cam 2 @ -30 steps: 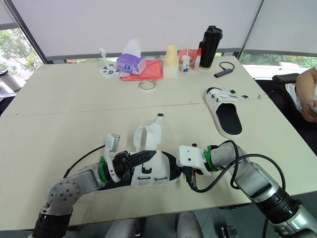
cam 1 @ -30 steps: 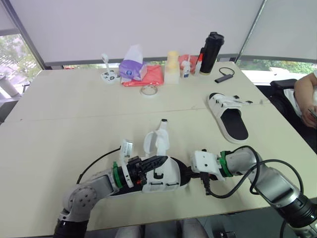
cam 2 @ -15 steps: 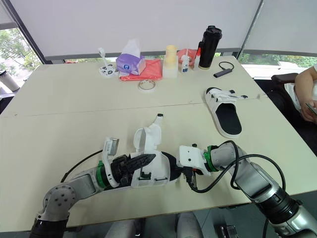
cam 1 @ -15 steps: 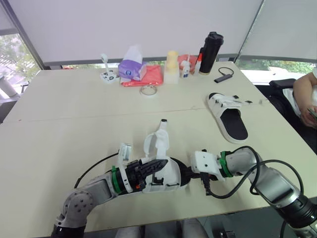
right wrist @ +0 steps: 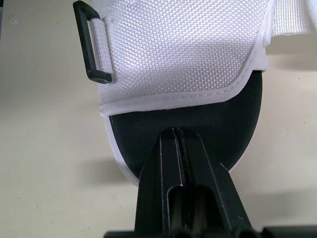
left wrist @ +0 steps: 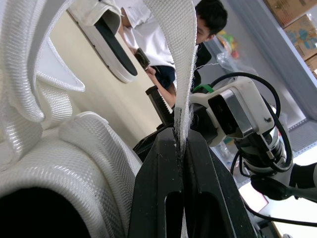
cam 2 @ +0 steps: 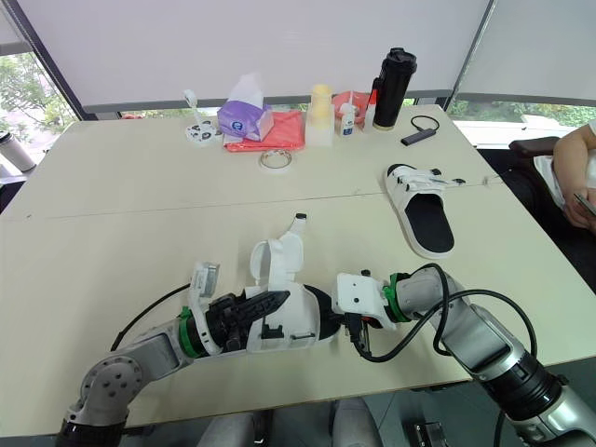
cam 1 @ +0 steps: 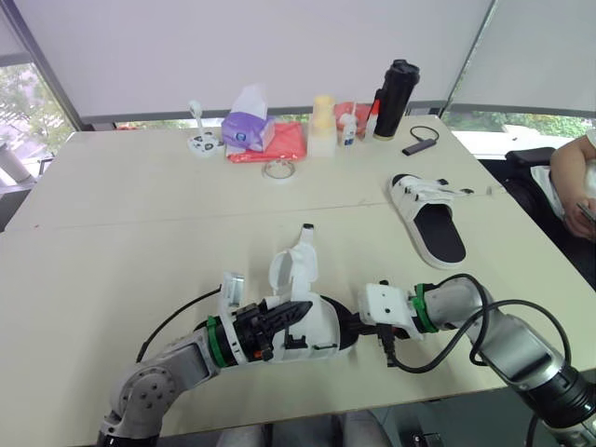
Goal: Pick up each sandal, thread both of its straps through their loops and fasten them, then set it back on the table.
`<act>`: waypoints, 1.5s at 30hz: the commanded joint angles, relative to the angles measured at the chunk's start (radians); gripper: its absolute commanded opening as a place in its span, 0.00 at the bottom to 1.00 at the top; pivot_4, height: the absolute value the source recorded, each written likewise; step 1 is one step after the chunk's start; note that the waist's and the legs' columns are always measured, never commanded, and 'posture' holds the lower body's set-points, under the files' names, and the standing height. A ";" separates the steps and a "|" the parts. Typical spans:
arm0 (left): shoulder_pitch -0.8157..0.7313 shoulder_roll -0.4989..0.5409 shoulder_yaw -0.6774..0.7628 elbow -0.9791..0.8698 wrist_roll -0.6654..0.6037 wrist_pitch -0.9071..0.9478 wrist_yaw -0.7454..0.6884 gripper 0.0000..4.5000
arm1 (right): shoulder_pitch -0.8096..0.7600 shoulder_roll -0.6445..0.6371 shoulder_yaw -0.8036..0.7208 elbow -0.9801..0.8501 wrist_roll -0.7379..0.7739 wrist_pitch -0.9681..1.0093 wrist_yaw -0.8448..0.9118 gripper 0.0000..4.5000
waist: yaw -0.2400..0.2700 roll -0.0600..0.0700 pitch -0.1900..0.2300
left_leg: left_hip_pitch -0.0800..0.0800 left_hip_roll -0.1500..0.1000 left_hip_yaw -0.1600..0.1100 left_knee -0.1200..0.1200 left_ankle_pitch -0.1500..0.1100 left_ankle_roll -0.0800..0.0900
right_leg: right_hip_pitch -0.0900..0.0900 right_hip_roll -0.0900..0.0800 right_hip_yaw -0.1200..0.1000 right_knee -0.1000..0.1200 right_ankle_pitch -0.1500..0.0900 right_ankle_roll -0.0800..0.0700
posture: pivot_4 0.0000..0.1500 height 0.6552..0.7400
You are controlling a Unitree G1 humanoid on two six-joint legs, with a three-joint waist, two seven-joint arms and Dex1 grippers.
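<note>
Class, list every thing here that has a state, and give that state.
near sandal, unfastened
left gripper, shut on its strap
right gripper, shut on the near sandal's sole edge
far sandal, lying flat, untouched
black bottle, upright, lid on

Along the far side, purple tissue pack (cam 1: 248, 130), red cloth (cam 1: 284, 144), tape roll (cam 1: 277, 169), black tumbler (cam 1: 395, 98), person's arm (cam 1: 570, 177) at right

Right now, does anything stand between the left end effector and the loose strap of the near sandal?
Nothing visible does. The left end effector is shut on the white strap, which rises from between its fingertips. The black loop is uncovered.
</note>
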 commanded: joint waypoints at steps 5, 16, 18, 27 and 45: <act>0.009 -0.003 -0.016 -0.025 -0.015 -0.001 -0.015 0.01 | 0.024 -0.009 0.038 0.065 -0.063 0.027 -0.013 0.00 | 0.000 0.000 0.000 | 0.000 0.000 0.000 0.000 0.000 0.000 | 0.000 0.000 0.000 0.000 0.000 0.000 | 1.00 1.00; 0.030 0.050 -0.019 -0.052 -0.009 0.005 -0.060 0.01 | 0.030 -0.013 0.034 0.057 -0.060 0.033 -0.011 0.00 | 0.000 0.000 0.000 | -0.001 0.000 0.000 0.000 0.000 0.000 | -0.001 0.000 0.000 -0.001 0.000 0.000 | 1.00 1.00; 0.030 0.066 -0.027 -0.054 0.005 -0.002 -0.078 0.01 | 0.030 -0.012 0.035 0.058 -0.061 0.033 -0.012 0.00 | 0.000 0.000 0.000 | -0.001 0.000 0.000 0.000 0.000 0.000 | -0.002 0.000 0.000 -0.001 0.000 0.000 | 1.00 1.00; 0.038 0.122 -0.045 -0.040 0.060 -0.037 -0.153 0.01 | 0.030 -0.014 0.031 0.056 -0.059 0.038 -0.013 0.00 | 0.000 0.000 0.000 | -0.002 0.002 0.002 -0.001 -0.001 -0.001 | -0.004 -0.001 0.000 -0.001 0.000 0.000 | 1.00 1.00; 0.067 0.256 -0.050 -0.066 0.140 -0.088 -0.294 0.73 | 0.022 -0.012 0.036 0.065 -0.061 0.034 -0.012 0.00 | 0.004 0.000 0.000 | 0.000 0.005 0.006 -0.007 -0.001 -0.001 | -0.007 0.000 -0.001 -0.001 0.002 -0.003 | 1.00 1.00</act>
